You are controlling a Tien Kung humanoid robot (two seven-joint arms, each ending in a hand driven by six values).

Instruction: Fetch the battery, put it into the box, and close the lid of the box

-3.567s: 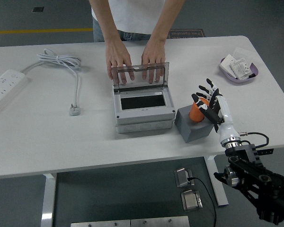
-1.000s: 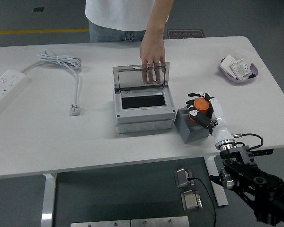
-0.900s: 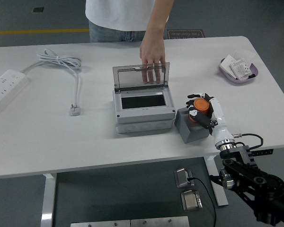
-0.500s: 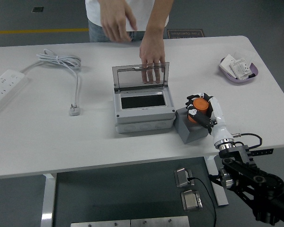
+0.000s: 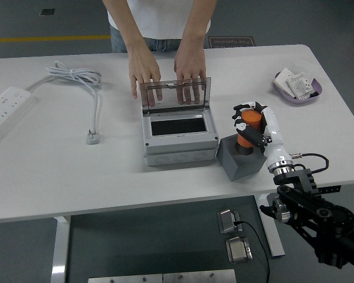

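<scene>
An orange cylindrical battery (image 5: 248, 131) is held just above the dark grey block (image 5: 241, 160) near the table's front right. My right hand (image 5: 252, 125) is shut on the battery, its fingers wrapped around the upper part. The grey box (image 5: 178, 137) stands at the table's middle with its clear lid (image 5: 176, 93) raised upright and its dark inside showing. A person at the far side rests both hands (image 5: 167, 72) behind the lid. My left arm is out of view.
A white power strip (image 5: 6, 109) with a coiled cable (image 5: 76, 76) and plug lies at the far left. A purple dish (image 5: 298, 86) with white packets sits at the back right. Below the table's near edge lie metal parts on the floor.
My right hand closed around the battery and has lifted it up out of the grey block. The person's second hand came back down behind the lid.
</scene>
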